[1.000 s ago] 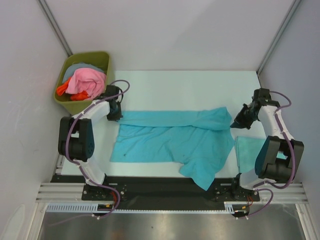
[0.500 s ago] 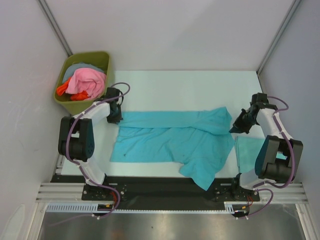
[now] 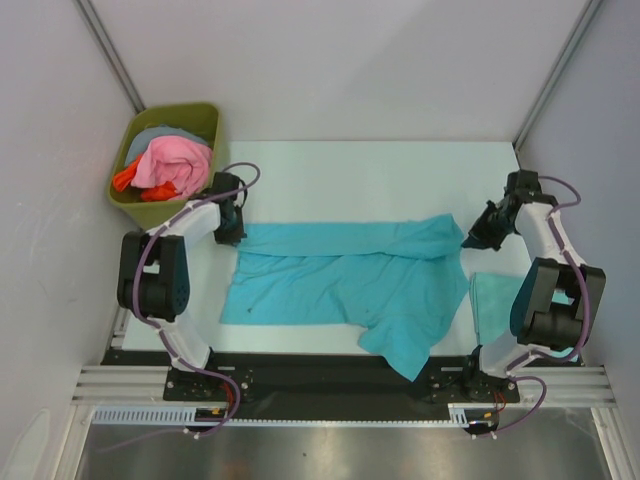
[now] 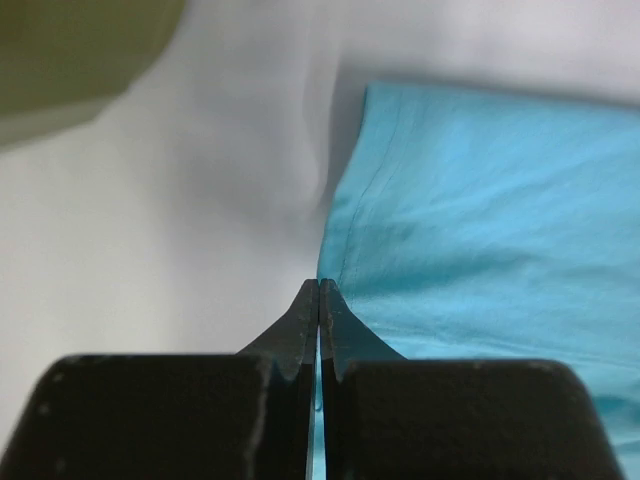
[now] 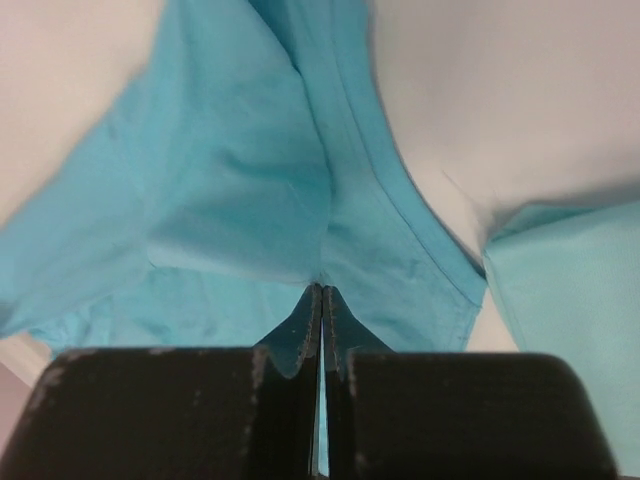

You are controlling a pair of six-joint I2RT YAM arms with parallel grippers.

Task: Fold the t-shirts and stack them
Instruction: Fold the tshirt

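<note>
A turquoise t-shirt [image 3: 340, 280] lies spread across the table, its far edge folded over toward me and one part hanging near the front edge. My left gripper [image 3: 236, 232] is shut on the shirt's far-left corner; the left wrist view shows the fabric edge [image 4: 470, 220] pinched between the tips of that gripper [image 4: 319, 287]. My right gripper [image 3: 472, 238] is shut on the shirt's far-right corner, with cloth [image 5: 240, 180] bunched at its tips [image 5: 321, 290]. A second, folded teal shirt [image 3: 492, 305] lies at the right, and it also shows in the right wrist view [image 5: 580, 290].
An olive-green bin [image 3: 196, 118] with pink, orange and grey-blue cloths stands at the far left, just behind my left gripper; its blurred wall shows in the left wrist view [image 4: 70, 50]. White walls enclose the table on three sides.
My right gripper dipped toward the near side with the shirt's corner, then moved back toward the far right. The left gripper stayed put, still shut on its corner.
</note>
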